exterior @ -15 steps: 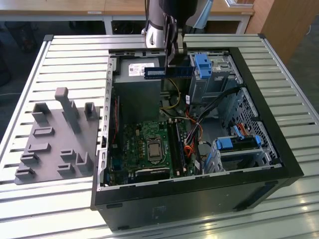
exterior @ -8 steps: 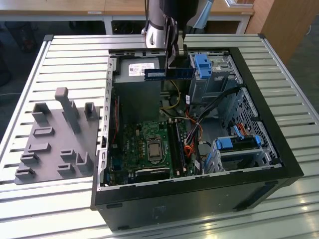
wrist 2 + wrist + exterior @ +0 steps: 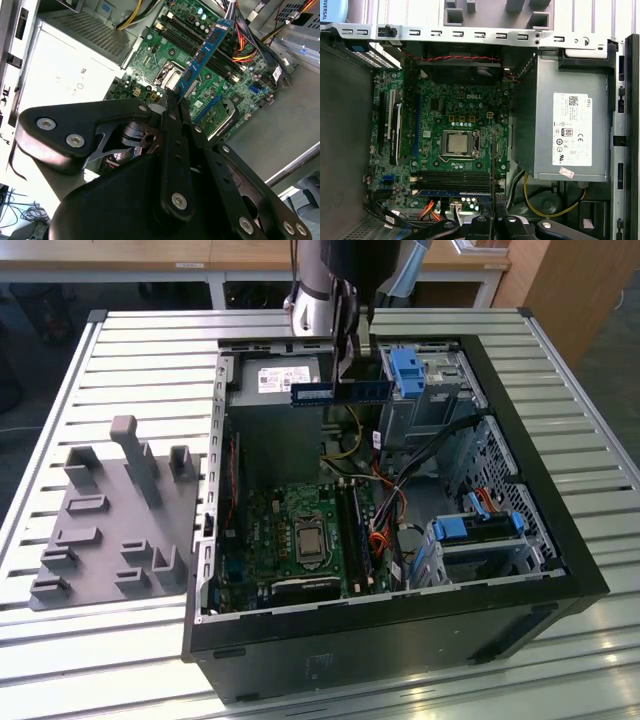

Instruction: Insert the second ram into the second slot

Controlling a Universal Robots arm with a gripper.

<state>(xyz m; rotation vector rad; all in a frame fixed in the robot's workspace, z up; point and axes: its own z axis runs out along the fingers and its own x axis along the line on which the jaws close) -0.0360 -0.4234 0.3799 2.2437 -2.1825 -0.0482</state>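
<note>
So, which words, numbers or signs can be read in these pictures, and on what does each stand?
On the power supply, the white label: "DELL" and the CE mark; other print too small to read.
On the second ram, held in the hand: print too small to read.
On the motherboard: a white brand mark, not quoted here; other print too small.

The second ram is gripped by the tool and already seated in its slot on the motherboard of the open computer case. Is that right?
Not seated. The tool does grip the second ram, but the exterior view shows the stick hanging in the air above the motherboard of the open computer case, clear of the slots.
</note>
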